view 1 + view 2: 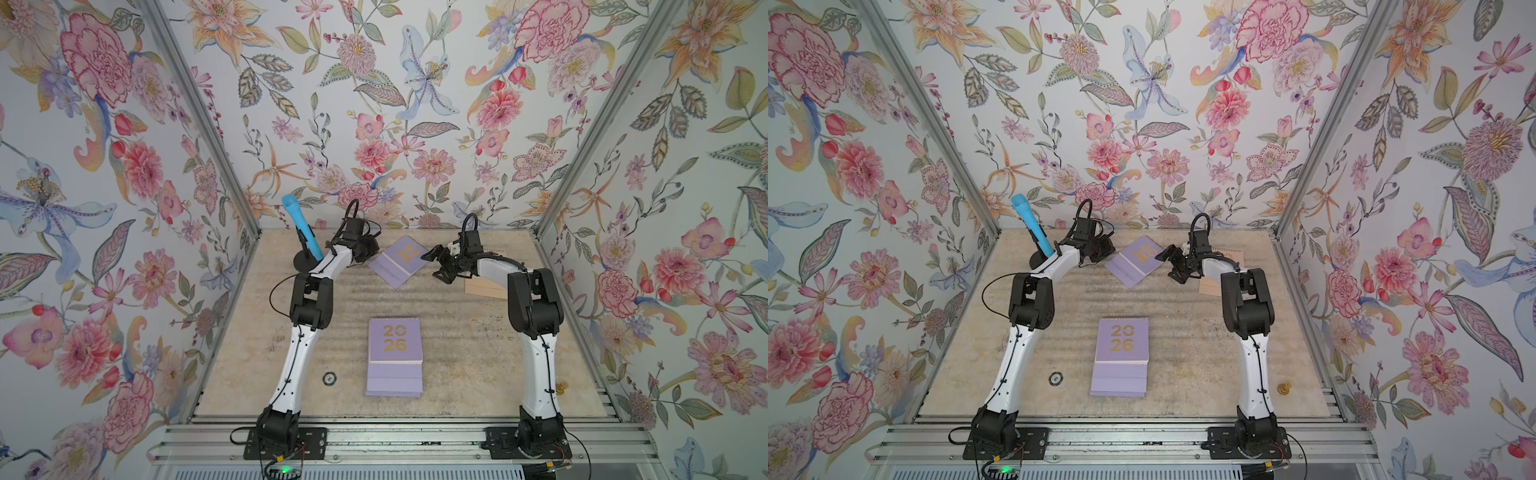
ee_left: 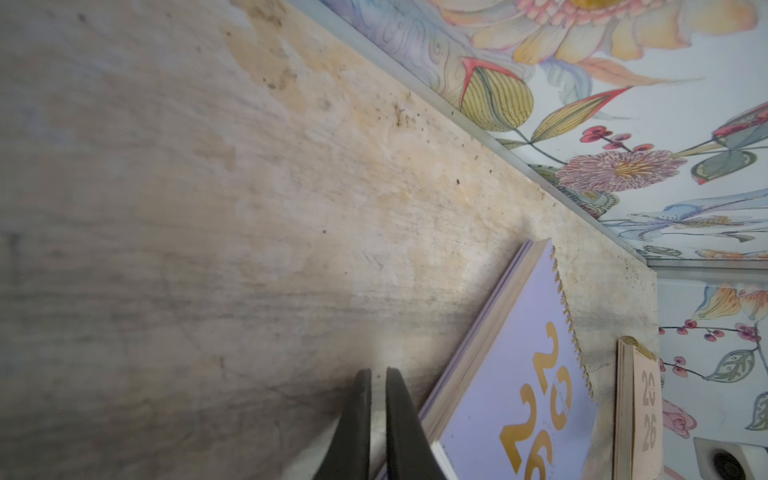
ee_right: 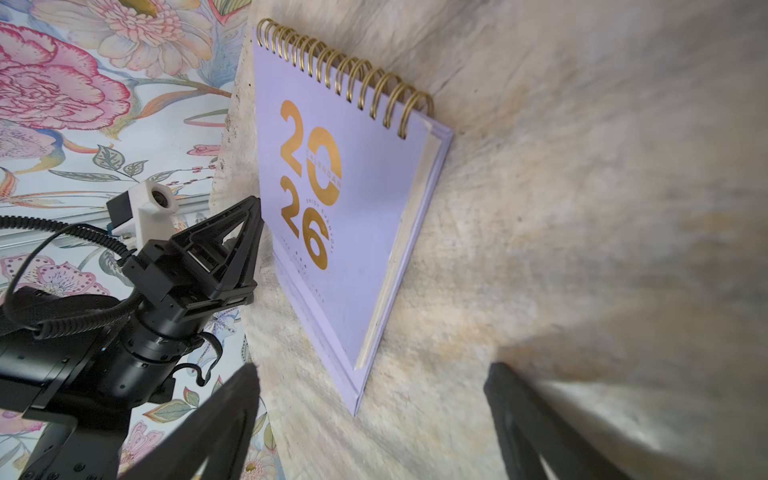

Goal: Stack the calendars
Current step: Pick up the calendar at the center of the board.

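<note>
A lavender calendar [image 1: 398, 261] [image 1: 1136, 259] lies tilted at the back of the table, its gold "20 26" cover up. My left gripper [image 1: 374, 250] [image 2: 378, 374] is shut with nothing in it, right beside that calendar's [image 2: 511, 395] left edge. My right gripper [image 1: 437, 264] [image 3: 372, 370] hangs open just right of the same calendar [image 3: 365, 208], whose near corner points between the fingers. A lavender stack of calendars [image 1: 395, 357] [image 1: 1121, 357] lies at front centre. A peach calendar [image 1: 484, 287] [image 2: 640, 411] lies at back right, partly hidden behind the right arm.
A blue microphone [image 1: 301, 230] on a black stand rises at back left, close behind the left arm. A small round disc [image 1: 329, 377] lies left of the front stack. A small gold object [image 1: 1283, 388] sits near the front right. Floral walls enclose three sides.
</note>
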Robot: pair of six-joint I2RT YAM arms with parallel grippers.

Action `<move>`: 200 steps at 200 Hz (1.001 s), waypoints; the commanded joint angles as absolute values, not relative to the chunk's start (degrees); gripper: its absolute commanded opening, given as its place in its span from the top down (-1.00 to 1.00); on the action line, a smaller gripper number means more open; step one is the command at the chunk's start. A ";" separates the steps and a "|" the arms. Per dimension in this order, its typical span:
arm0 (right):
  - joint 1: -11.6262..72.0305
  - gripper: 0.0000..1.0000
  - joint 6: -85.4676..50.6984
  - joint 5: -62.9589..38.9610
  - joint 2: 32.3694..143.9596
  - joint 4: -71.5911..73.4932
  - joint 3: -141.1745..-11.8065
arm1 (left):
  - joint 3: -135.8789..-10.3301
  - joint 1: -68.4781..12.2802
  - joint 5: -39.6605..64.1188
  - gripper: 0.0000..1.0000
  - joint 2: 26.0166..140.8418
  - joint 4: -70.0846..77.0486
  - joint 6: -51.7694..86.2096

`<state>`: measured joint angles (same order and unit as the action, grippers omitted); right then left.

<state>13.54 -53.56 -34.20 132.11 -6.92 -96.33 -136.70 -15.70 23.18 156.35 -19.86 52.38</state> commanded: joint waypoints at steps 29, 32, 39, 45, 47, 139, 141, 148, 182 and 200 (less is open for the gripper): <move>14.78 -0.80 -56.07 -35.83 135.93 -7.99 -99.53 | -137.61 -19.00 26.69 0.90 159.00 -19.46 54.14; 14.81 -0.80 -56.12 -35.86 136.16 -8.00 -99.79 | -137.38 -19.12 26.78 0.90 158.93 -19.57 54.08; 14.93 -0.80 -56.29 -35.95 136.76 -8.02 -100.43 | -136.85 -19.38 26.89 0.92 158.79 -19.77 54.05; 15.02 -0.80 -56.38 -36.02 137.29 -7.91 -101.04 | -136.09 -19.59 27.05 0.95 158.51 -19.86 53.99; 15.05 -0.80 -56.41 -36.07 137.46 -8.00 -101.24 | -135.87 -19.62 27.06 0.96 158.37 -19.86 53.97; 15.64 -0.67 -72.41 -43.27 139.53 29.05 -95.50 | -124.45 -20.42 29.40 1.00 151.89 -15.97 54.67; 15.71 -0.67 -72.42 -43.36 139.63 29.19 -95.62 | -124.41 -20.40 29.48 1.00 151.90 -15.99 54.69; 15.97 -0.66 -72.72 -43.69 139.96 29.82 -96.03 | -124.52 -20.43 29.61 1.00 151.95 -15.99 54.74; 16.79 -0.56 -73.63 -43.78 140.41 32.05 -95.95 | -124.29 -20.39 29.75 1.00 151.31 -16.27 54.69; 16.79 -0.46 -74.71 -43.34 140.21 33.89 -95.36 | -123.63 -20.37 29.66 1.00 150.59 -16.26 54.58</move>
